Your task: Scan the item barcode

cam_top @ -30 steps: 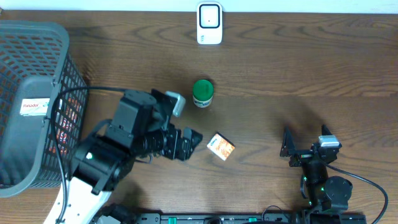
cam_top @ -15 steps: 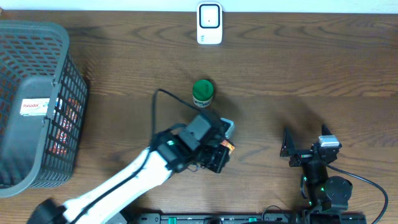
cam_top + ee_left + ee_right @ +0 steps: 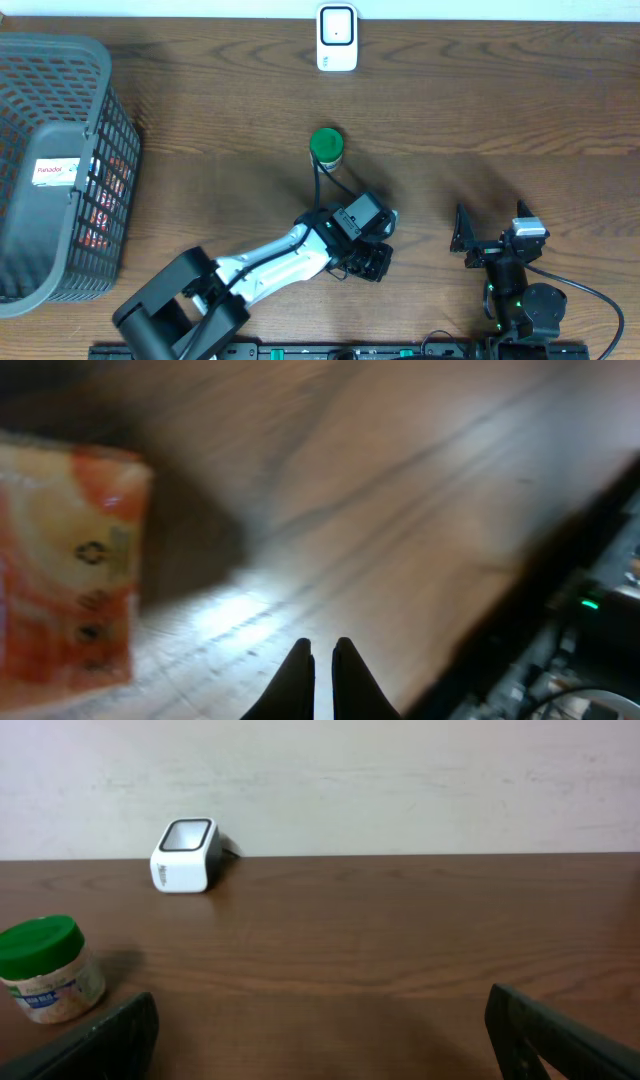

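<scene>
Your left pincer (image 3: 320,660) is sitting clenched on nothing over the worktop (image 3: 400,510), and the orange box (image 3: 60,560) is lying off to its left, apart from its tips. Your right pincer (image 3: 320,1030) is resting spread wide, facing the scanner (image 3: 185,853) and the green-lidded jar (image 3: 45,970).

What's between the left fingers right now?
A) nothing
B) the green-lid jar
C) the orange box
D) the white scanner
A: in the left wrist view the left fingers meet tip to tip over the bare table, and the orange box lies off to one side, outside the grip.
</scene>
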`<state>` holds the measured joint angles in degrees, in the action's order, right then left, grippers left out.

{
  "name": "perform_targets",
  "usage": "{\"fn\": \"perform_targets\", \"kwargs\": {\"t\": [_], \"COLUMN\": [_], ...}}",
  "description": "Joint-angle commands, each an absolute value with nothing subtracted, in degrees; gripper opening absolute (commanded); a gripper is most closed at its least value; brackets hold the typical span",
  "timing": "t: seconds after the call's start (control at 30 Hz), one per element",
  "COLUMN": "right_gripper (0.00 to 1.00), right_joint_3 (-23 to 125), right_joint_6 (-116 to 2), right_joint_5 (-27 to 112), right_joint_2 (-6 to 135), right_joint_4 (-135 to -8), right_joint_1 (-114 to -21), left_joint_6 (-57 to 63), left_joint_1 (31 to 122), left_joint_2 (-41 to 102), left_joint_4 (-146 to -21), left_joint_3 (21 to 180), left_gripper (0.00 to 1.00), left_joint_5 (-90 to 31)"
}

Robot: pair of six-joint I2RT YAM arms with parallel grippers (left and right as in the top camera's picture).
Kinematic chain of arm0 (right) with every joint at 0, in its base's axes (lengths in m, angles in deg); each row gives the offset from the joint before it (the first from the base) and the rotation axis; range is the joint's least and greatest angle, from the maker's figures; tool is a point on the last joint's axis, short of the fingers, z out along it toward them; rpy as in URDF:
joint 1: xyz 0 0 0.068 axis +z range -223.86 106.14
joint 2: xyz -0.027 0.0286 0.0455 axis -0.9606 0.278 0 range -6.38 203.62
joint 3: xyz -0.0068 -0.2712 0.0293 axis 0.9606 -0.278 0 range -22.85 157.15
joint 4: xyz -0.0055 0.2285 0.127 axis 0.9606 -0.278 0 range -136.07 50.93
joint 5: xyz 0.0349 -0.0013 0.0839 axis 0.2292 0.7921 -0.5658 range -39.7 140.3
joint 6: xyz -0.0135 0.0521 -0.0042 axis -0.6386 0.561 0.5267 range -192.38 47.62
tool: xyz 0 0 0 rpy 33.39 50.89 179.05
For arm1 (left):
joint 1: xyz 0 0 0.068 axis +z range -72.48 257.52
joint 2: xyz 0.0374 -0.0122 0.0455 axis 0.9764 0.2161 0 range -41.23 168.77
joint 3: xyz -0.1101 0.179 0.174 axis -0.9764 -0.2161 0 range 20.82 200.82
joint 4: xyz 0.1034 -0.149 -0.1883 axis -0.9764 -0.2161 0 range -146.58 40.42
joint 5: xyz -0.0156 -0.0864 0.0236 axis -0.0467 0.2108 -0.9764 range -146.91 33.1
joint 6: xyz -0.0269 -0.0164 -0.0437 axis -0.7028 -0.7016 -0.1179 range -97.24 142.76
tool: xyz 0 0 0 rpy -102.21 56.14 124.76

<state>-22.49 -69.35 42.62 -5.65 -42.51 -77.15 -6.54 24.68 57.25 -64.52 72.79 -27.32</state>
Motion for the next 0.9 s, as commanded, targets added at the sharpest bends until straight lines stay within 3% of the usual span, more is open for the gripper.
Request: {"fn": "perform_targets", "kwargs": {"t": [0.0, 0.37, 0.87], "right_gripper": [0.99, 0.99, 0.99], "right_joint_3": [-22.6, -22.6, -22.6], "right_joint_6": [-68.6, -68.6, -68.6], "right_joint_5": [42.7, 42.7, 42.7], "right_joint_2": [-5.8, -5.8, -5.8], "right_joint_4": [-42.7, -42.7, -42.7], "right_joint_1": [-76.8, -76.8, -76.8], "left_joint_6": [-8.1, -14.1, -40.6], "left_joint_1": [24.7, 24.7, 25.1], "left_joint_2": [59.2, 59.5, 59.0], "left_joint_4": [-64.5, -66.4, -83.2], "left_joint_3": [72.5, 72.5, 72.5], "left_gripper": [0.08, 0.08, 0.08], "left_joint_5": [-31.6, -46.5, -71.2]}}
